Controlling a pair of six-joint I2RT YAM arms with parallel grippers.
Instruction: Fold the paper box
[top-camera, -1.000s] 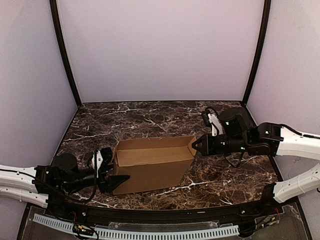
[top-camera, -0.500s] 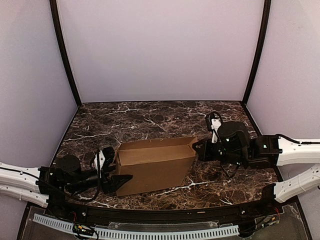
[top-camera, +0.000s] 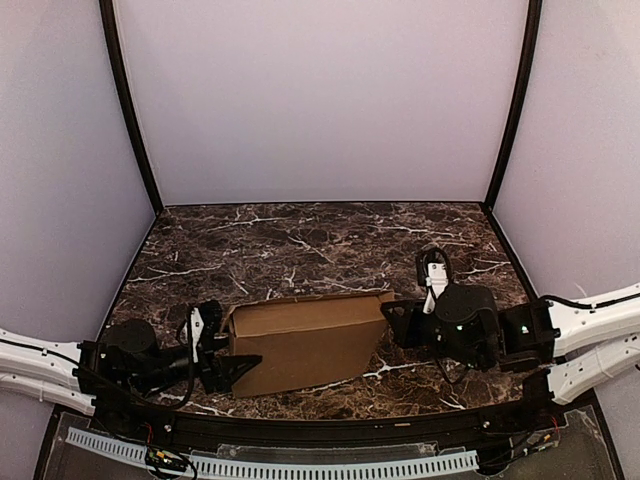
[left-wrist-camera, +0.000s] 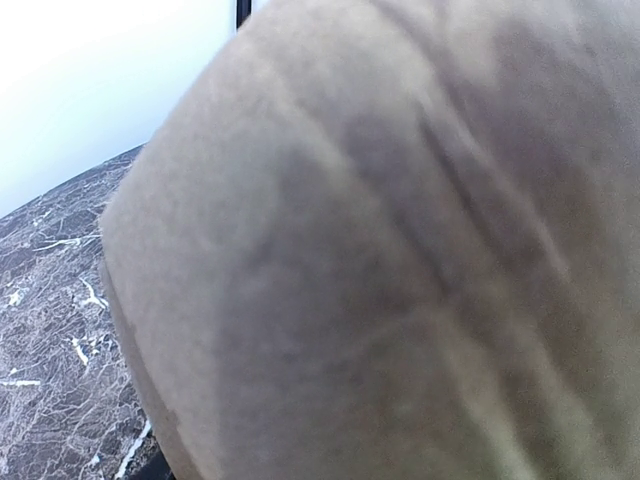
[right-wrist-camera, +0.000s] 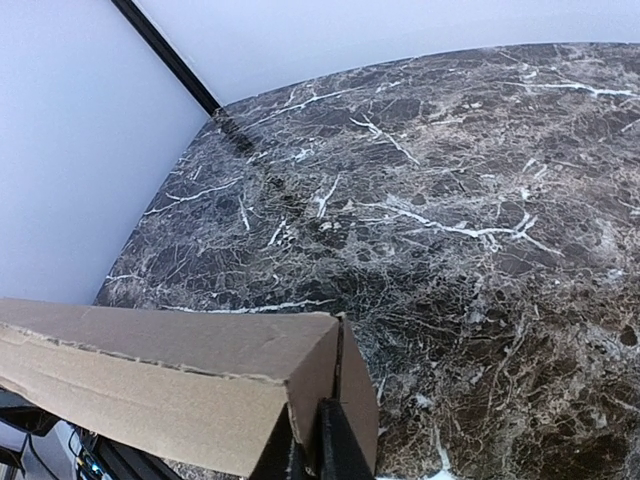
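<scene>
The paper box (top-camera: 305, 340) is brown corrugated cardboard lying lengthwise near the table's front; only closed brown faces show from above. My right gripper (top-camera: 390, 312) is at its right end. In the right wrist view its dark fingertips (right-wrist-camera: 318, 445) are pinched together at the slit between the box's (right-wrist-camera: 150, 380) end panels, shut on an end flap. My left gripper (top-camera: 240, 365) is at the box's left front corner, one black finger lying against the front face. Blurred cardboard (left-wrist-camera: 400, 250) fills the left wrist view and hides the left fingers, so I cannot read their state.
The dark marble table (top-camera: 300, 240) is ringed by pale walls with black corner posts (top-camera: 130, 110). A black rail (top-camera: 330, 425) runs along the near edge in front of the arm bases.
The box's open top, visible earlier, has closed over as the box tipped. The right arm shifted a little toward the near edge with the box end. The left gripper stayed in place.
</scene>
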